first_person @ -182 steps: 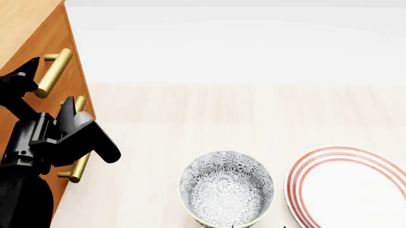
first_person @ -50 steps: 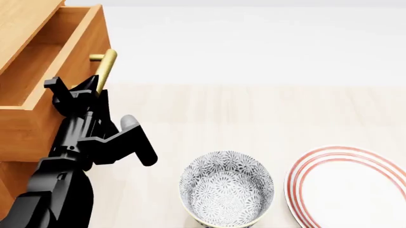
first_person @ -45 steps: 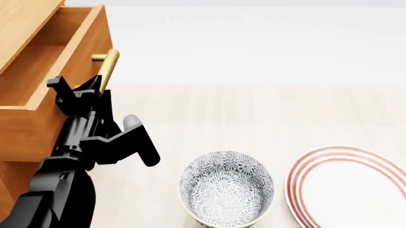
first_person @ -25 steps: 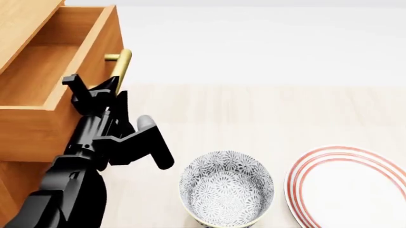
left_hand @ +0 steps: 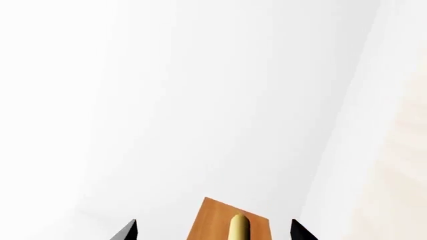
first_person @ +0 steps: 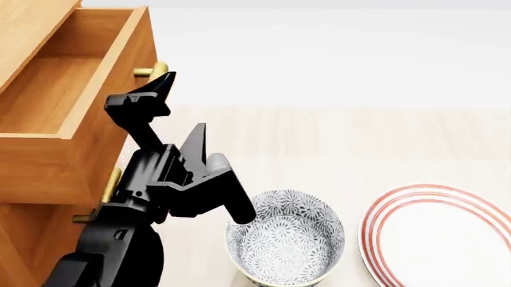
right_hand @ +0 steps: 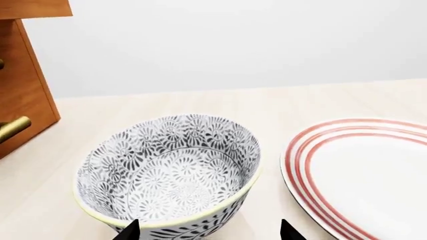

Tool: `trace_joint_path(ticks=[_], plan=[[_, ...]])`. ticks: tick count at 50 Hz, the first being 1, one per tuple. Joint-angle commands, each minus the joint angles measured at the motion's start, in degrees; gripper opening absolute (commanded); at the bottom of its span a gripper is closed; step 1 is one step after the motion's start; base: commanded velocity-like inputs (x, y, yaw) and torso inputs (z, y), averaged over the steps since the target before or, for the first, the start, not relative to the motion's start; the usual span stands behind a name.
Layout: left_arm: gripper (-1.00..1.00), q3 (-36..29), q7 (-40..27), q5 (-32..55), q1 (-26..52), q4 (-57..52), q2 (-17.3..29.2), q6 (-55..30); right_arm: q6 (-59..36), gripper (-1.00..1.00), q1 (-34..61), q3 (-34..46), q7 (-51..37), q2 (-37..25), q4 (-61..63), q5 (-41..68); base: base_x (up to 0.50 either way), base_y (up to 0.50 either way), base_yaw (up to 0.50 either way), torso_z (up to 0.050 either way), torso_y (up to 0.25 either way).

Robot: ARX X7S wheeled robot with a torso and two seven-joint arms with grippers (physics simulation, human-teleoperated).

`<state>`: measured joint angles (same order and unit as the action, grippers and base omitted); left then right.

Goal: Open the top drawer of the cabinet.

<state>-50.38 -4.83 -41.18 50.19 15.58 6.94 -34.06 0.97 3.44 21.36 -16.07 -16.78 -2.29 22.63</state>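
Observation:
The cabinet stands at the left in the head view. Its top drawer is pulled out, and its bare wooden inside shows. One end of its brass handle shows beside my left gripper, which is open and holds nothing, just in front of the handle. In the left wrist view the handle's tip and a corner of the drawer front lie between the wide-spread fingertips. My right gripper is open and empty, low in front of the patterned bowl.
The patterned bowl sits at the near middle of the pale floor, with a red-ringed plate to its right. A lower drawer's brass handle shows under the open drawer, behind my left arm, and also in the right wrist view.
The drawer slid out from shut to wide open, drawn by my left gripper. In the last half second the gripper let go of the handle, opened and drew back to the right.

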Motion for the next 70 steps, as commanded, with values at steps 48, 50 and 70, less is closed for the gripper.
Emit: trace_joint_path(ticks=[48,50,70], plan=[[1.00,14.3,7.4,10.1,2.9,-32.4,-5.4,-15.8,-0.1,1.00,0.1,-0.2,0.2,0.2,0.4,-0.3,0.00,0.00,0.00,0.000,0.000],[1.00,15.5,7.1,11.2,3.7,-31.3,-5.2,-15.7,0.0,1.00,0.2,-0.2,0.2,0.3,0.2,-0.3,0.00,0.00,0.00,0.000,0.000],[1.00,21.2,1.9,17.7,9.6,-14.4,-2.2,-7.9,-0.1,1.00,0.4,0.5,0.2,0.3,-0.6,-0.3,0.00,0.00,0.00,0.000,0.000]])
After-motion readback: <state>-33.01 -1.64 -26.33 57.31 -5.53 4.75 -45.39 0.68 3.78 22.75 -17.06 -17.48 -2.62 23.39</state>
